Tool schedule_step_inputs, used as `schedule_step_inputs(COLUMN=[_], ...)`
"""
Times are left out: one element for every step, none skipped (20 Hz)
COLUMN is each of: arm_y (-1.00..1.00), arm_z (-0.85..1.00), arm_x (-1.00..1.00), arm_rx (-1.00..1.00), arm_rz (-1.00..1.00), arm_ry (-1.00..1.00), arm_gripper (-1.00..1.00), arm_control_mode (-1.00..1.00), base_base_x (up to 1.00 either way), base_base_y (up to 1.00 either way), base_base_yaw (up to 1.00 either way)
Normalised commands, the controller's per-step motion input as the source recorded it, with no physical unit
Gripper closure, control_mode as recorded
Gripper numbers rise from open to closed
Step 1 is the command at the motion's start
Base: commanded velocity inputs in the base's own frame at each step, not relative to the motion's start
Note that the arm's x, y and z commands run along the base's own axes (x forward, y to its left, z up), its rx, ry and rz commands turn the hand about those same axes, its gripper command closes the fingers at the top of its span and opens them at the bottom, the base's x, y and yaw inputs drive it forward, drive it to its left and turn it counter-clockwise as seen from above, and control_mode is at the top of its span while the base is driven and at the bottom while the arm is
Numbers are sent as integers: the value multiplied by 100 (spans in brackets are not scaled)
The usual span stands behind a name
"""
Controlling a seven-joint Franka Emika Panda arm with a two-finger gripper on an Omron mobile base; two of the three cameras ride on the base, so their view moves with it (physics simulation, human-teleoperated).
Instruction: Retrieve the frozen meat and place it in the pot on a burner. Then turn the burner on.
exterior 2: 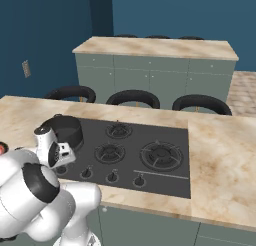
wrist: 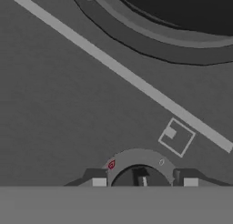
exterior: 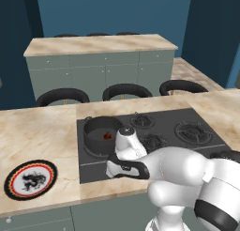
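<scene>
The dark grey pot [exterior: 99,133] stands on the rear-left burner of the black cooktop [exterior: 164,115]. In it lies the small reddish-brown frozen meat [exterior: 108,136]. My hand is lowered over the cooktop's front-left corner, just in front of the pot [exterior 2: 64,129]. In the hand view my gripper [wrist: 144,181] is open, and its fingertips [wrist: 99,181] stand on either side of a round burner knob [wrist: 139,174] with a small red flame mark beside it. Nothing is held. The pot's rim [wrist: 150,34] curves across the top of that view.
Three more knobs [exterior 2: 112,176] line the cooktop's front edge to my right, with three free burners [exterior 2: 161,155] behind them. A round black-and-red patterned plate [exterior: 30,179] lies on the marble counter at the left. Black stools [exterior: 126,90] and a second counter stand beyond.
</scene>
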Motion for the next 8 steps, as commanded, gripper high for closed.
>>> schedule_step_inputs(arm_y=[0,0,0,0,0,0,0,0], arm_z=[-10,-10,-14,-15,-15,-14,-14,-8], arm_x=[0,-1,0,0,0,0,0,0], arm_rx=[0,0,0,0,0,0,0,0], arm_rz=[26,28,29,30,31,31,30,29], arm_ry=[-5,-5,-7,-9,-10,-11,-10,-8], arm_gripper=[100,100,100,100,100,100,100,100], arm_control_mode=[-100,-100,-100,-100,-100,-100,-100,-100], base_base_x=[0,0,0,0,0,0,0,0], base_base_y=[0,0,0,0,0,0,0,0], base_base_yaw=[0,0,0,0,0,0,0,0])
